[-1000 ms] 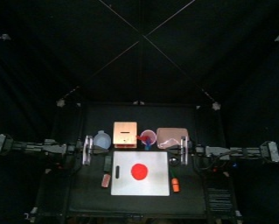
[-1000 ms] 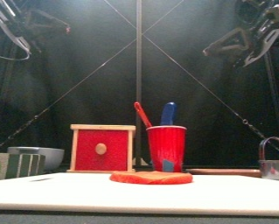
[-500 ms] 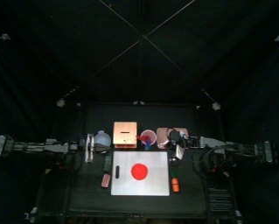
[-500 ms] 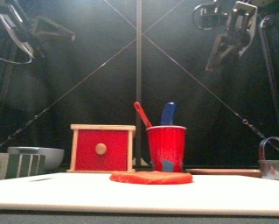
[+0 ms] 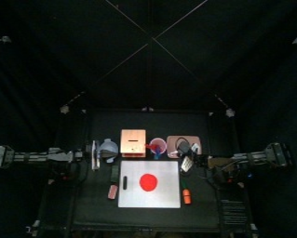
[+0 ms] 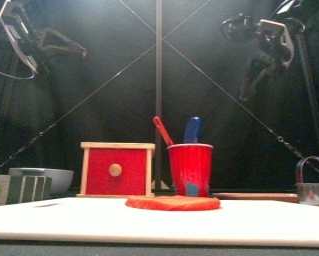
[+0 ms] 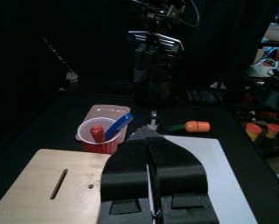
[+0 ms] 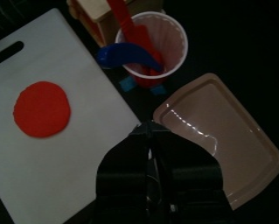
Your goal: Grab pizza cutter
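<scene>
Top view: red cup [image 5: 157,144] at the back of the table [image 5: 82,209], between wooden box [image 5: 133,141] and pink tray [image 5: 183,144], just behind white cutting board [image 5: 154,192]. Pizza cutter taken to be one of the utensils standing in that cup. Both arms too small here to read their jaws.

Front view: blue handle [image 6: 193,128] and red handle [image 6: 162,130] sticking up out of the cup, both arms hanging high above. Which handle belongs to the cutter not settled; wheel not seen, only blue tape outside, at the foot of the cup.

Left wrist view: left gripper [image 7: 149,138] pressed together, empty, looking toward the cup from a distance; right arm beyond it.

Right wrist view: right gripper [image 8: 148,131] pressed together, empty, poised over the tray edge, near the cup and apart from it. Blue utensil lies across the cup mouth, its working end cut off by the rim.

To do well: spread the jaws before descending, centre over one handle only, come down along its lean, pinch above the rim, lift straight so the cup does not tip
</scene>
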Controlling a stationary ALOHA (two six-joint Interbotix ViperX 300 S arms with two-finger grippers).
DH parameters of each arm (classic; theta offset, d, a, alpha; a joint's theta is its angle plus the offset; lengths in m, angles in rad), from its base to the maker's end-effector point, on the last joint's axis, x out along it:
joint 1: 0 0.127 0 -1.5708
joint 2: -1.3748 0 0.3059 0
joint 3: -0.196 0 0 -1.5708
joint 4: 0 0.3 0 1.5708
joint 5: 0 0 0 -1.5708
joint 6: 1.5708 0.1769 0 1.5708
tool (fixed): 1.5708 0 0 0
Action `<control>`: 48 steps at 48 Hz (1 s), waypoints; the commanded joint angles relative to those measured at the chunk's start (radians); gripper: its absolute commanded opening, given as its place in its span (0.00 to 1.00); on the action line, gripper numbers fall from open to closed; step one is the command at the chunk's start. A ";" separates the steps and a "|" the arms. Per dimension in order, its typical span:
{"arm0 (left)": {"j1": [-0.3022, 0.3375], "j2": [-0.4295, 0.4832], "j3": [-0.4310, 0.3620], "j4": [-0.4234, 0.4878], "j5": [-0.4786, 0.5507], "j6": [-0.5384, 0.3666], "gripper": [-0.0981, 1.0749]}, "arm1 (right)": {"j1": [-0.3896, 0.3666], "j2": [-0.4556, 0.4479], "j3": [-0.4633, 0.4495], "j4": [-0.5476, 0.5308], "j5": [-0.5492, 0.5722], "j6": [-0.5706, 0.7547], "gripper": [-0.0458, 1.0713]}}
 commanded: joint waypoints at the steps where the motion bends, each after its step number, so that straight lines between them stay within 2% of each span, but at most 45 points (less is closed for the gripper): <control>1: 0.006 0.005 -0.011 -0.002 -0.006 0.002 0.14 | 0.006 0.014 -0.029 -0.038 -0.005 0.028 0.27; 6: 0.008 0.005 -0.008 -0.002 -0.003 0.002 0.14 | 0.011 0.055 -0.052 -0.071 -0.020 0.041 0.44; 13: 0.009 0.005 0.002 -0.003 -0.003 0.002 0.14 | 0.003 0.149 -0.107 -0.078 -0.040 0.043 0.74; 19: 0.011 0.005 0.003 -0.005 -0.003 0.002 0.14 | 0.003 0.233 -0.167 -0.112 -0.037 0.043 0.89; 27: 0.014 0.012 0.008 -0.005 -0.003 0.002 0.14 | -0.002 0.327 -0.233 -0.135 -0.014 0.043 0.92; 35: 0.025 0.015 0.015 -0.005 -0.006 0.002 0.14 | -0.052 0.411 -0.275 -0.130 -0.011 0.044 0.92; 48: 0.034 0.015 0.025 -0.005 -0.008 0.002 0.14 | -0.101 0.483 -0.316 -0.140 0.018 0.041 0.92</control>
